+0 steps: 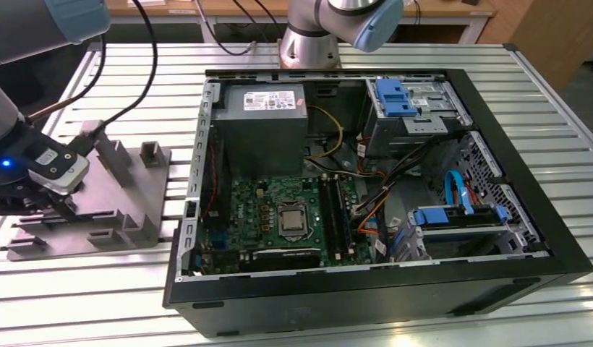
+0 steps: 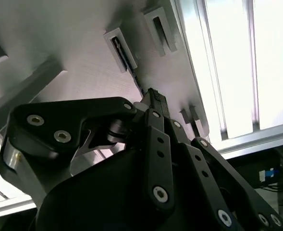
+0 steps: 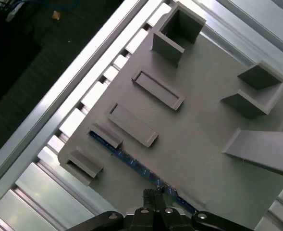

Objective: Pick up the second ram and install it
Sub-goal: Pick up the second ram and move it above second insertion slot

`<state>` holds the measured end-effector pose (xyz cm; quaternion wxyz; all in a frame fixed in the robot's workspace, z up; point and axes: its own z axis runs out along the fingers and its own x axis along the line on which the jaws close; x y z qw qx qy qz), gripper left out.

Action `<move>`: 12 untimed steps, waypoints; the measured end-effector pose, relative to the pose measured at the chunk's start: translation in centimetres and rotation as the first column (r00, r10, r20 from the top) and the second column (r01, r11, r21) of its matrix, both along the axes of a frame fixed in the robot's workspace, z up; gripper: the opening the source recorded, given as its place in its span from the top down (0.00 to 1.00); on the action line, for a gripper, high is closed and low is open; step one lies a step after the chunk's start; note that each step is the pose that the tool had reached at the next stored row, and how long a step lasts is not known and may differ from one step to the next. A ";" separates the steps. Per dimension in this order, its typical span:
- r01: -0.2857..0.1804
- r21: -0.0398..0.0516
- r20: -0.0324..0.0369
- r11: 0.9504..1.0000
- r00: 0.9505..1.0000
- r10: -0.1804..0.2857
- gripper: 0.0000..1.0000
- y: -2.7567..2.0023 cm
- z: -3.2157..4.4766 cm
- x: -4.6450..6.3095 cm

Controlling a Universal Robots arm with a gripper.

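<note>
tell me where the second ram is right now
In the first wrist view the second ram stands on edge near one edge of the grey tray, the gripper at it. That tray lies on the exterior view's left, beside the computer case.

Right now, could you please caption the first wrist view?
Gripper closed on the second ram, standing edge-up in the grey tray.

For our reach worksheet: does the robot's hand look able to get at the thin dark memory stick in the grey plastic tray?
Probably yes: the hand sits right over the thin dark memory stick, standing on edge in the grey plastic tray, with nothing between them.
</note>
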<state>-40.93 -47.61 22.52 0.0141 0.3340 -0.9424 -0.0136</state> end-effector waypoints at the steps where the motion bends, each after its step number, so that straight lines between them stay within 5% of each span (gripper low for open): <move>1: -0.018 0.000 0.000 1.000 1.000 0.018 0.90 0.00 0.00 0.0; 6: -0.102 0.000 0.000 0.995 0.995 0.102 0.90 0.00 -0.01 0.0; 12: -0.187 0.000 0.000 0.982 0.982 0.187 0.90 0.00 -0.03 0.0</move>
